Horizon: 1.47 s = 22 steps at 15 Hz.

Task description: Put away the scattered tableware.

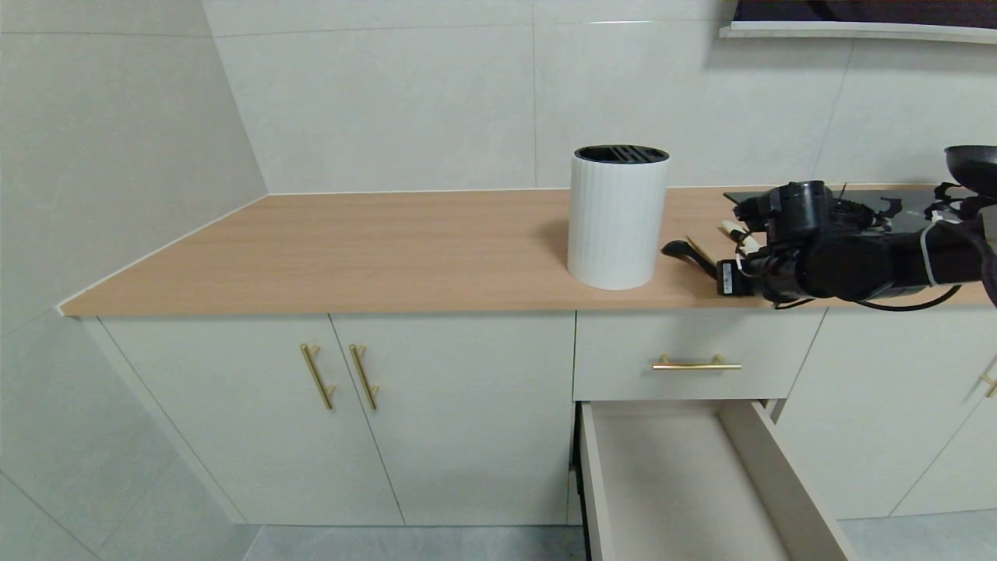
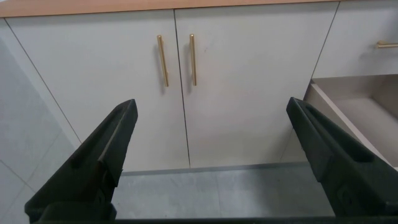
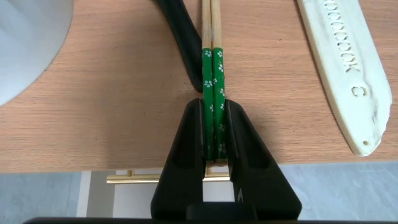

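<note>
Chopsticks (image 3: 211, 68), pale bamboo with green flower-printed ends, lay pinched side by side in my right jaws at the worktop's (image 1: 389, 241) front edge, their long axis running out from the jaws toward eleven o'clock. The white holder (image 1: 618, 218) stood at nine o'clock, nearer this arm. My left jaws hung wide before the cabinet doors (image 2: 180, 93).
</note>
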Tool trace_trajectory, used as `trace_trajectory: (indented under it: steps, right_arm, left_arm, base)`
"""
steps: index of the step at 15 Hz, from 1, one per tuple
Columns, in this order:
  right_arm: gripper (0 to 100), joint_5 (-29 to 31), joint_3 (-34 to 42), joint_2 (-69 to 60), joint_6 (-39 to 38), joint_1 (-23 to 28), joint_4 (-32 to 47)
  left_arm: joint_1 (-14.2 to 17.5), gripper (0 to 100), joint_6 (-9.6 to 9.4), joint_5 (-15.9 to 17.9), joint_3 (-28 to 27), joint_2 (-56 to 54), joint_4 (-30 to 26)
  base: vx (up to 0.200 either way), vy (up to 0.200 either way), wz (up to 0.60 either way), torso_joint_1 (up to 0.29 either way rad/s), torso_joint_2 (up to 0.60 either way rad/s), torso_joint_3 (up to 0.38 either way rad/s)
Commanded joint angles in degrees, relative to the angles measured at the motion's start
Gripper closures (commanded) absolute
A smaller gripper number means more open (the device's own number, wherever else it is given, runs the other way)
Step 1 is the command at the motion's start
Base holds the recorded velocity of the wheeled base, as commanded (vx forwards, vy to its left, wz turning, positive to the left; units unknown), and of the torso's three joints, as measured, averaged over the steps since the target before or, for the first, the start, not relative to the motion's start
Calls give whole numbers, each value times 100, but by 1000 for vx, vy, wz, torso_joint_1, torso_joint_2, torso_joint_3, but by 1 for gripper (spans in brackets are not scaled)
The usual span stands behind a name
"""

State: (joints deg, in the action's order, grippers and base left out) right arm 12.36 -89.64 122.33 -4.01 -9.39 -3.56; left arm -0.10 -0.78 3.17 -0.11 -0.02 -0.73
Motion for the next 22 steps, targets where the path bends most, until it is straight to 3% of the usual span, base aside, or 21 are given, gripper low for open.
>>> trace_trajectory:
  steps: [1, 4, 9, 11, 13, 14, 18, 22]
  right_arm:
    - [100, 3, 16, -69, -3, -2, -4]
    - [100, 12, 157, -359, -82, -19, 4]
    - [100, -137, 2231, -2433, -197, -37, 4]
    - [100, -428, 3057, -3312, -161, -37, 136]
    - [100, -849, 3409, -3752, -144, -37, 215]
    - [100, -1394, 3831, -4209, -135, -37, 215]
    - [100, -1596, 4358, -4534, 146, -54, 233]
    - [100, -1632, 4675, -4508, 357, -652, 215]
  left_arm:
    - [1, 0, -1, -1, 2, 2, 3]
    - [1, 0, -1, -1, 2, 2, -6]
    - [1, 0, -1, -1, 2, 2, 3]
    - [1, 0, -1, -1, 2, 2, -6]
    - [1, 0, -1, -1, 2, 2, -6]
    - [1, 0, -1, -1, 2, 2, -6]
    - [1, 0, -1, -1, 2, 2, 3]
    - [1, 0, -1, -1, 2, 2, 3]
  base:
    - [0, 0, 0, 0, 0, 0]
    - [0, 0, 0, 0, 0, 0]
    - [0, 0, 0, 0, 0, 0]
    - [0, 0, 0, 0, 0, 0]
    - [0, 0, 0, 0, 0, 0]
    - [0, 0, 0, 0, 0, 0]
    - [0, 0, 0, 0, 0, 0]
    - [0, 0, 0, 0, 0, 0]
